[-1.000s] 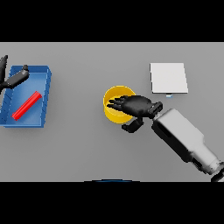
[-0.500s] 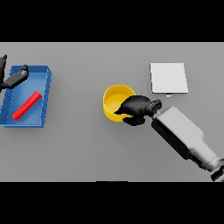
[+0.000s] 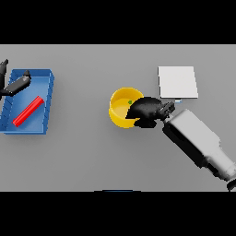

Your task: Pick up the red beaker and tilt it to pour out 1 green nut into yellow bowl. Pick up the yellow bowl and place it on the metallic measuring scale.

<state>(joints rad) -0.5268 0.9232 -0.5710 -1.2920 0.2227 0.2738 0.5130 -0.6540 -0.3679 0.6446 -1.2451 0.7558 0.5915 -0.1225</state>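
We see our right hand (image 3: 146,110) curled round the right rim of the yellow bowl (image 3: 120,108), a green nut (image 3: 130,102) inside. The red beaker (image 3: 27,111) lies in the blue tray (image 3: 48,99); our left hand (image 3: 14,84) rests open there. The scale (image 3: 178,82) sits just beyond the bowl.

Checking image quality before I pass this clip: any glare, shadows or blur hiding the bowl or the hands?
Head view: flat, even light, no glare. The right hand covers part of the yellow bowl's rim; the green nut inside shows. The left hand is cut by the frame edge over the blue tray.
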